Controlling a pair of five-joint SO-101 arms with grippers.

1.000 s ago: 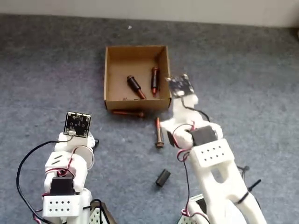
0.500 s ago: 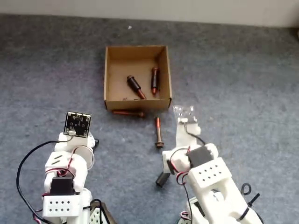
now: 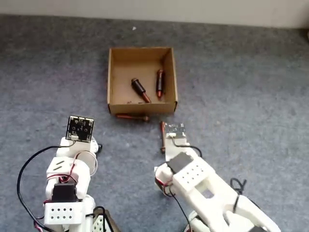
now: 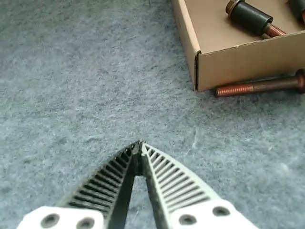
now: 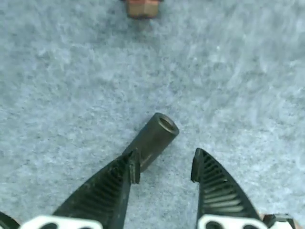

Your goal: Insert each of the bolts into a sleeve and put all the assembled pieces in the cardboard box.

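A black sleeve lies on the grey carpet just ahead of my right gripper. That gripper is open, with one fingertip at the sleeve's near end and the other off to its side. A copper bolt head shows farther ahead; this bolt lies beside the right arm. My left gripper is shut and empty above bare carpet. A second loose bolt lies along the front wall of the cardboard box. Inside the box are two assembled pieces.
The left arm stands at the near left, well short of the box. Grey carpet covers the whole work area, with open floor to the left and right of the box.
The right arm has drawn back from beside the box toward the near edge and swung left, and it now covers the sleeve in the high view. The left arm has kept still.
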